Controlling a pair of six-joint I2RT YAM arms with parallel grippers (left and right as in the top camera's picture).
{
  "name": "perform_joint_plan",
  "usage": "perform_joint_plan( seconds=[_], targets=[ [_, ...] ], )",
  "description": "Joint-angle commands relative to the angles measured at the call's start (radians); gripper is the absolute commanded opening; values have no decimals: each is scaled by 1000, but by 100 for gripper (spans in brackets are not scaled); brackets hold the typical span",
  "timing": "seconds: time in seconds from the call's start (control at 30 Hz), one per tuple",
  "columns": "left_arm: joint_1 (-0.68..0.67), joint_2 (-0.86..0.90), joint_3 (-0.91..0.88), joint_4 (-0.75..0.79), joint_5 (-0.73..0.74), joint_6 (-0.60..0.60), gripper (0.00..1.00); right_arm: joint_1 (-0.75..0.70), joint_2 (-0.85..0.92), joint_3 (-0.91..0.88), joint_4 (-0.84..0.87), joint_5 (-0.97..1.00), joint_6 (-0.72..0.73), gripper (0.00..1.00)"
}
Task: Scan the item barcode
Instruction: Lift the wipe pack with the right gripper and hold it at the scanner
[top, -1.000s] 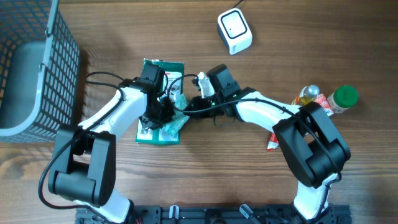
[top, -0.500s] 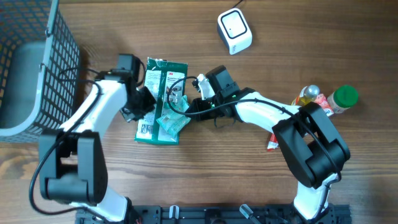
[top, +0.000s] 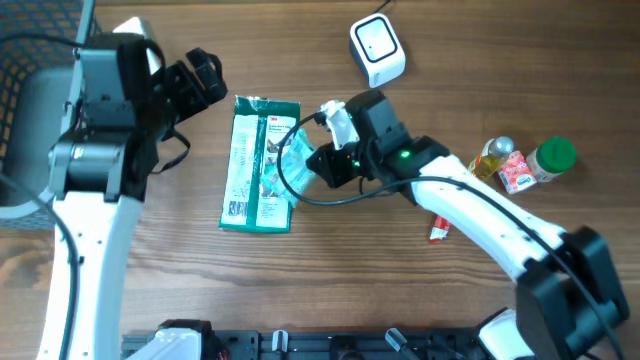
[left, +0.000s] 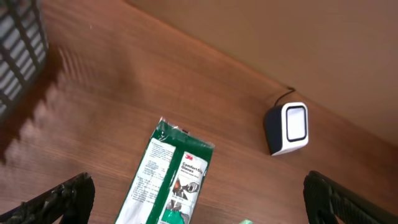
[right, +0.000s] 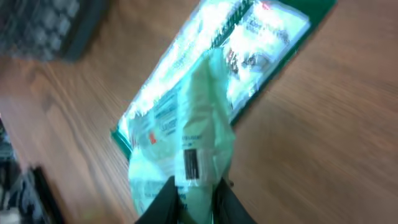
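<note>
Jaws of the right gripper (right: 195, 188) pinch the near end of a pale green translucent plastic pouch (right: 202, 118). The pouch reaches leftward from them over the right edge of a flat dark green cardboard-backed pack (top: 258, 165) at the middle of the wooden table (top: 400, 300). A black barcode label (right: 191, 164) on the pouch faces up, its strip running along the pouch's length. The pack lies with its long axis near-to-far and its header at the far end; it reads "3M" and "Comfort". Right of them stand a yellow bottle with a silver cap (top: 494, 153) and a green-lidded jar (top: 554, 155). The left gripper (left: 199, 186) hangs spread wide and holds nothing. A white box-shaped scanner (top: 377, 50) sits by the far edge. A dark wire basket (top: 100, 90) at the far-left corner is empty.
</note>
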Motion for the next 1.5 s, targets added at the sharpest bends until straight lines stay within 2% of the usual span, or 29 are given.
perform_joint_plan(
  seconds=[0.0,0.1,0.2,0.27,0.4,0.57,0.73,0.93,1.13,1.47],
  targets=[
    [3,-2,3,-4,-19,23,100,-43,-35,237,-235,51,-173,4],
    [3,2,3,-4,-19,23,100,-78,-22,538,-507,191,-294,4],
    [3,2,3,-5,-19,23,100,-81,-18,750,-609,344,-416,4],
    [3,2,3,-5,-19,23,100,-81,-18,807,-617,406,-510,4],
    [3,2,3,-5,-19,23,100,-81,13,805,-609,492,-726,4],
    [3,2,3,-4,-19,23,100,-81,148,805,-505,708,-870,4],
    [3,2,3,-4,-19,23,100,-82,342,805,-270,964,-946,4],
    [3,2,3,-4,-19,23,100,-87,516,805,10,1169,-1008,4],
    [3,2,3,-5,-19,23,100,-96,606,805,247,1267,-1056,4],
    [3,2,3,-4,-19,23,100,-103,644,772,215,1227,-1059,4]
  ],
)
